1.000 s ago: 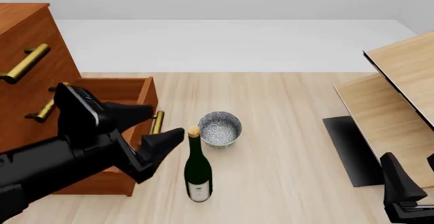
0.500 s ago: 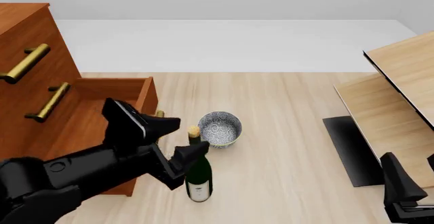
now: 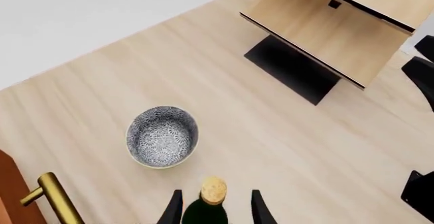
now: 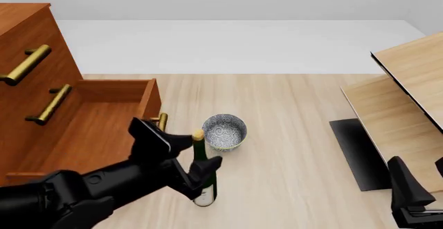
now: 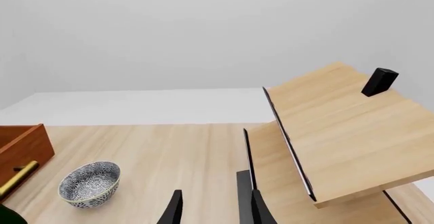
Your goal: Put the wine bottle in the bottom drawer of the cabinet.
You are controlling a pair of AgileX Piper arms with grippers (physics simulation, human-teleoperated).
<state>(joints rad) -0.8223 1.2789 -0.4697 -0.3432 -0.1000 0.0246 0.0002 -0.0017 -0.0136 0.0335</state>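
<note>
The wine bottle (image 4: 203,179) stands upright on the table, just right of the open bottom drawer (image 4: 83,130) of the cabinet (image 4: 28,47). My left gripper (image 4: 199,152) is open, with one finger on each side of the bottle's upper part. In the left wrist view the gold top (image 3: 213,190) sits between the fingers (image 3: 172,210) of the left gripper (image 3: 213,211). My right gripper (image 4: 410,198) is open and empty at the table's front right, far from the bottle. It also shows in the right wrist view (image 5: 213,209).
A speckled grey bowl (image 4: 224,131) sits just behind the bottle, to its right, and shows in the left wrist view (image 3: 162,136). The drawer's brass handle (image 4: 161,121) is close to the bottle's left. Pale light-wood furniture (image 4: 408,83) and a black base fill the right side.
My left arm has swung right and down from in front of the drawer to the bottle. Its fingers now stand on either side of the bottle. The right arm has not moved.
</note>
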